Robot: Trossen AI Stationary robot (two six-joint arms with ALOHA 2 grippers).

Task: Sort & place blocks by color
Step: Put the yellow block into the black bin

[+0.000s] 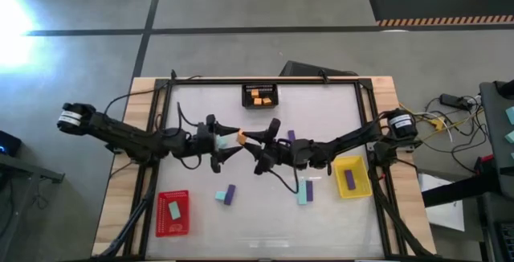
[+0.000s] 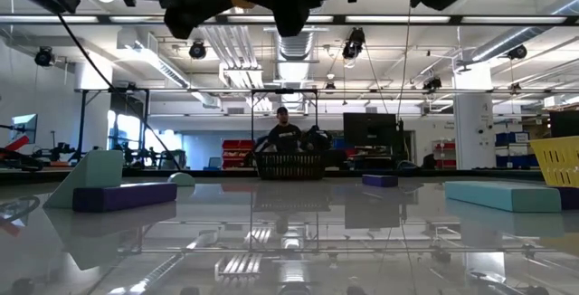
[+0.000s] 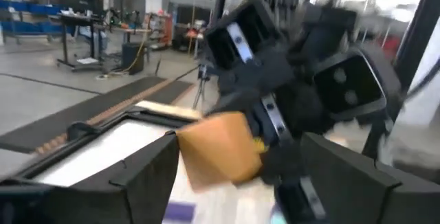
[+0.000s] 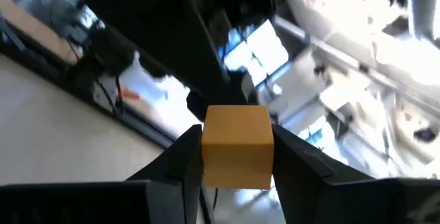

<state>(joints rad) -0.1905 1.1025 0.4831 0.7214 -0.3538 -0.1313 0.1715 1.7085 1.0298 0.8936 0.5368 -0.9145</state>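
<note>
Above the table (image 1: 265, 230) centre, right tool (image 1: 243, 137) clamped on small orange cube block (image 1: 241, 137), left tool (image 1: 230, 137) spread wide just beside it, one teal block (image 1: 173, 210) in red tray (image 1: 172, 213), one purple block (image 1: 349, 179) in yellow tray (image 1: 351, 178), several orange blocks in black basket (image 1: 260, 96).

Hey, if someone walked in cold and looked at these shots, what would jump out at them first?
Probably the two arms meeting nose to nose above the middle of the table, with an orange block between them. The right gripper is clamped on that block, while the left gripper stands open right beside it. After that, the trays: black at the far edge, red and yellow nearer.
</note>
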